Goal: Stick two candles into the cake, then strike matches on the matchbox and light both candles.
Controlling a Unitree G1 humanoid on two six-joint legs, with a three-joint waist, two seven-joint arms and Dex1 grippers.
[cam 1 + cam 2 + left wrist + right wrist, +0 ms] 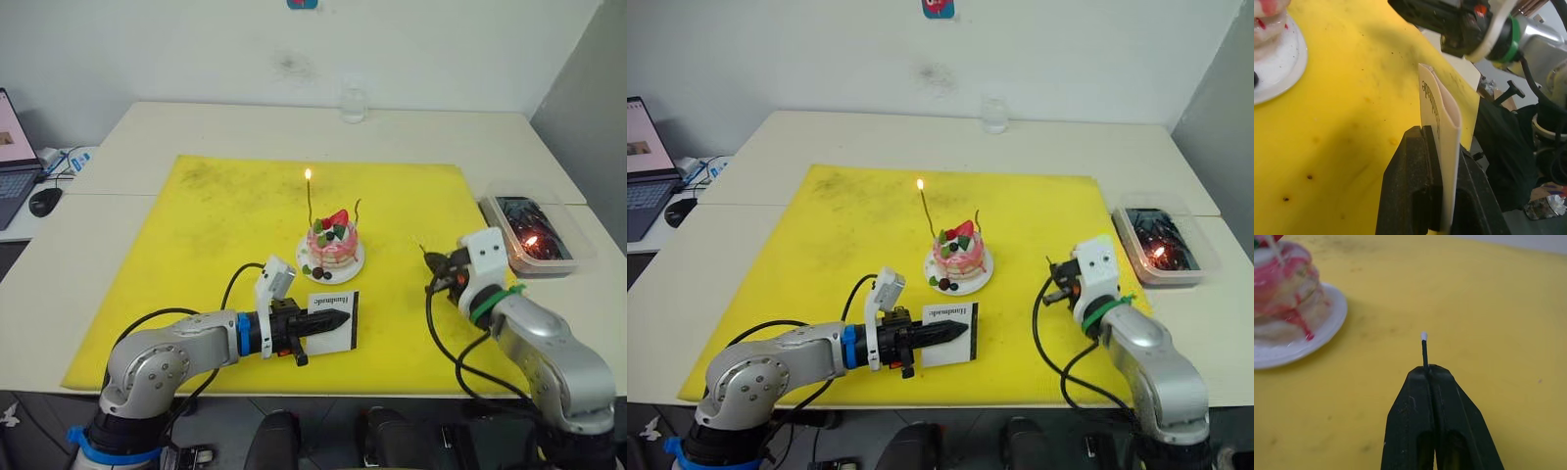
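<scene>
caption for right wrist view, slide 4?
Right end effector pinches an unlit white-tipped match near the cake.

Yellow mat [216, 245] with dark smudges. Pink-and-white cake [331, 245], red strawberry on top, on a white plate [355, 264]. White matchbox [333, 313], black lettering. Black match [1424, 352], seemingly white-tipped. 1 golden candle [310, 206] carries an orange flame.

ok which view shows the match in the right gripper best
The right wrist view: the match stands up from the shut right gripper, white tip unlit. In the eye views it is just a thin sliver.
</scene>
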